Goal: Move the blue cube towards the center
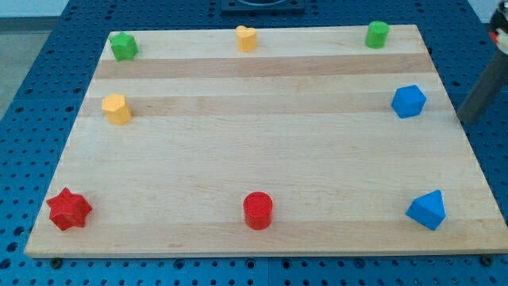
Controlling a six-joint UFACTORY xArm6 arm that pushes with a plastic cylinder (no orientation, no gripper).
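Blue cube (409, 101): you find it near the view's right edge of the surface, in the upper half, standing alone with bare wood all around it and well apart from the middle of the surface.
Surface (262, 159): a light wooden board lying on a blue perforated base (32, 95).
My tip (468, 119): you see the dark rod at the view's right border, off the wooden surface and over the blue base. Its lower end is to the view's right of the blue cube, slightly lower in the view, near it but not touching.
Claw: this arm carries no claw, only the straight rod, so nothing is open or closed and nothing is held.
Other blue block (428, 210): an angular, wedge-like shape in the view's lower right corner of the surface, well below the blue cube.
Red cylinder (258, 210): close to the view's bottom edge, about in the middle of it.
Red star (69, 209): in the view's lower left corner.
Yellow block (117, 109): on the view's left side, upper half; you cannot make out its exact shape.
Yellow heart (247, 38): at the view's top edge, near its middle.
Green block (123, 46): in the view's upper left corner, shape not clear.
Green cylinder (377, 34): at the view's top edge toward the right, above the blue cube and well apart from it.
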